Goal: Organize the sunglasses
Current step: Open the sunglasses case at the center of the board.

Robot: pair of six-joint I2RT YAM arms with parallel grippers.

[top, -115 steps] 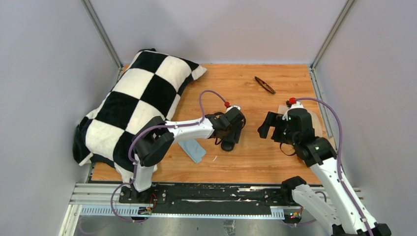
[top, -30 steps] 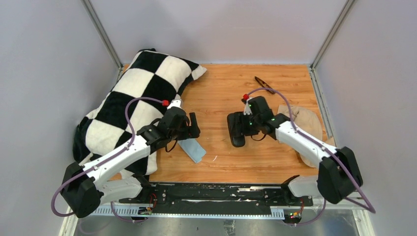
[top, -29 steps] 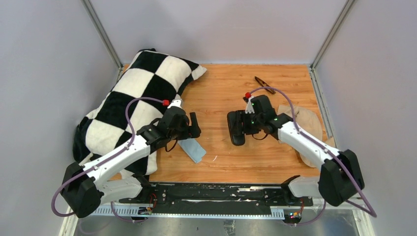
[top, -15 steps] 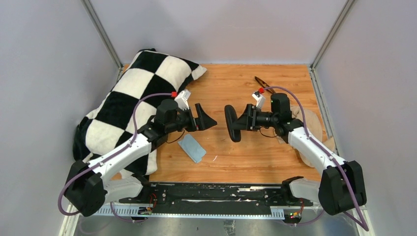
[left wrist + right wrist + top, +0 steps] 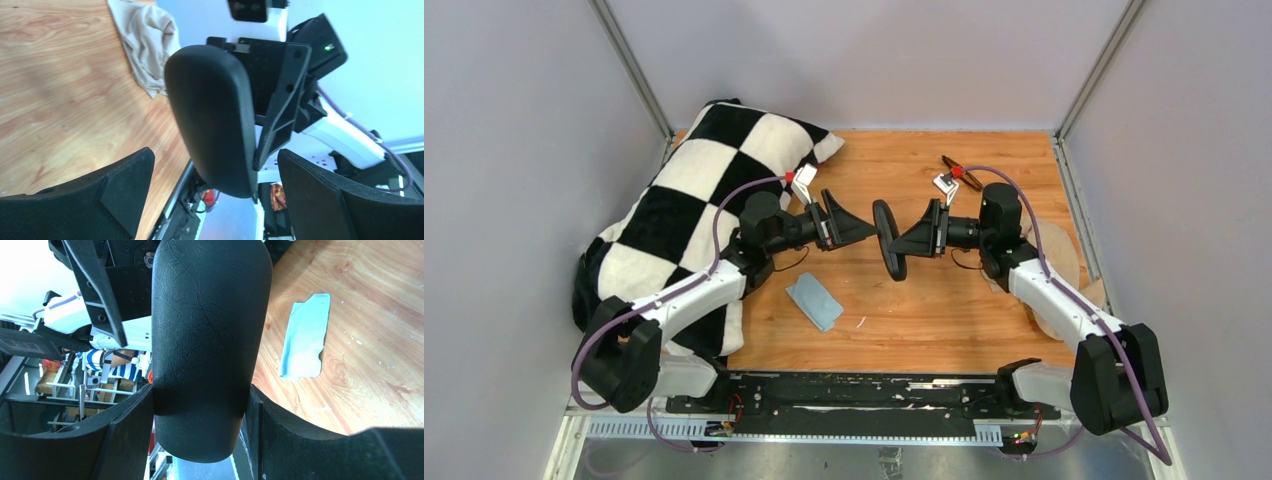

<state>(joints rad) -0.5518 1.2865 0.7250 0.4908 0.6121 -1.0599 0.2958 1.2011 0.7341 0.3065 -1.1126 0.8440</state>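
Note:
The sunglasses (image 5: 948, 160) lie folded at the table's far right, partly hidden behind the right arm's wrist and cable. My right gripper (image 5: 904, 241) is shut on a black oblong case (image 5: 887, 238), holding it on edge above the middle of the table. In the right wrist view the case (image 5: 207, 340) fills the gap between both fingers (image 5: 125, 435). My left gripper (image 5: 864, 228) faces it from the left, open. In the left wrist view the case's end (image 5: 215, 115) hangs between the wide-apart fingers (image 5: 115, 185) without touching them.
A light blue cloth (image 5: 814, 301) lies flat on the wood near the front, also seen as the blue cloth (image 5: 305, 337) in the right wrist view. A black-and-white checked pillow (image 5: 704, 200) covers the left side. A beige cloth (image 5: 1056, 250) lies under the right arm.
The right gripper has carried the case further toward the table's middle. The left gripper has moved up and right until its open fingers stand around the case's end.

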